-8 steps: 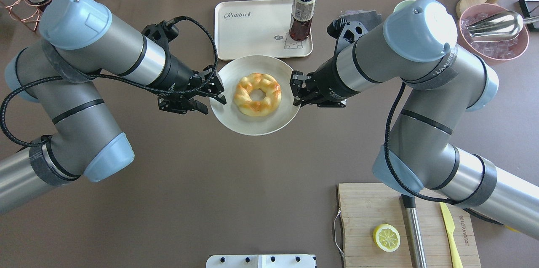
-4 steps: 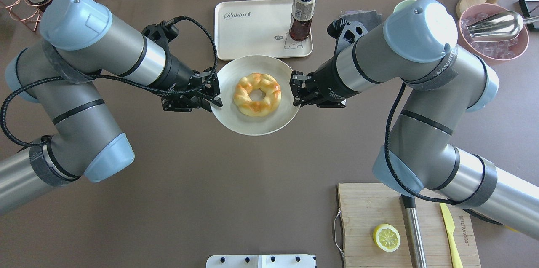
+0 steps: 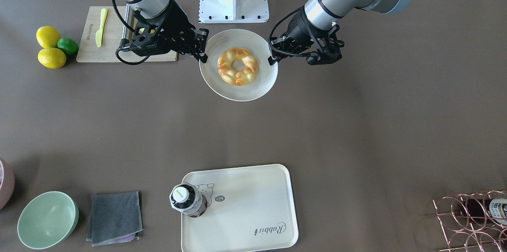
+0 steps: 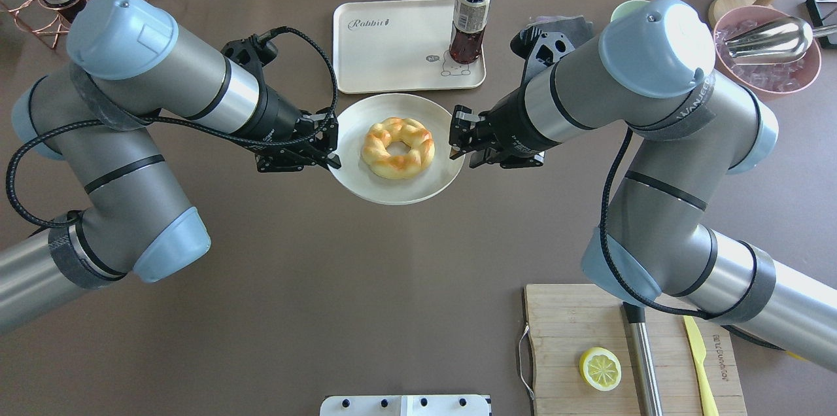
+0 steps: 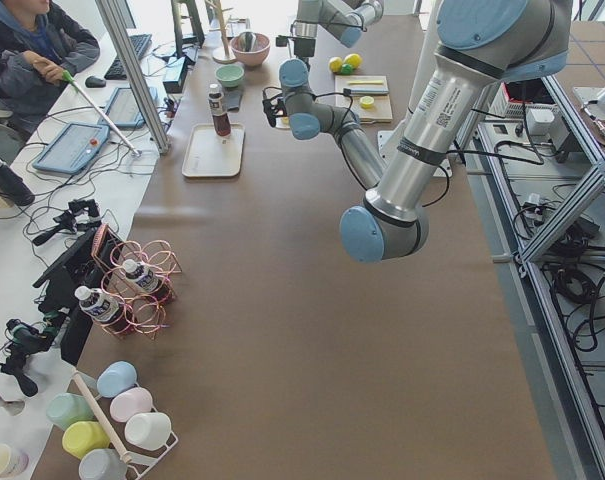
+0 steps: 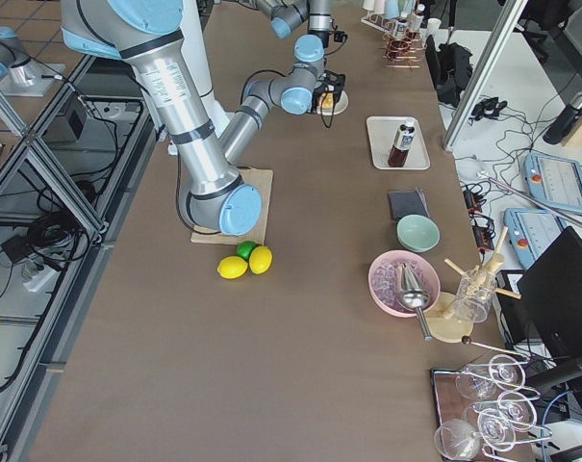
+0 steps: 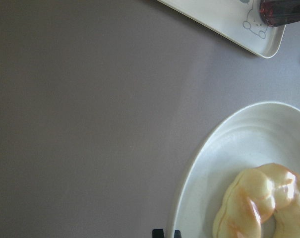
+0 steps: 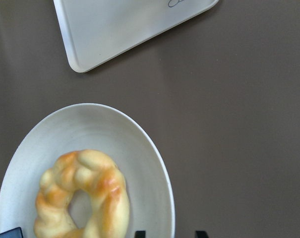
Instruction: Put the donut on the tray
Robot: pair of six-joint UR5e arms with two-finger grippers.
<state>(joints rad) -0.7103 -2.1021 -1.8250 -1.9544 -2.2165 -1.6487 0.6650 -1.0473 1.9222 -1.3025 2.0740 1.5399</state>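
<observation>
My left jaws are closed on the plate (image 4: 392,197) rim; my right jaws stand parted at its opposite rim. The donut (image 4: 397,147) lies centred on that plate, short of the tray (image 4: 392,43) just beyond, where a bottle (image 4: 468,23) occupies one corner. I judge the grasp left to the left jaws: the right jaws must move away next.

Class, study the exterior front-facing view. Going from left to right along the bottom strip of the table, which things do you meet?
In order: pink bowl, cut off by the picture's edge → green bowl → grey cloth → tray → copper wire rack.
</observation>
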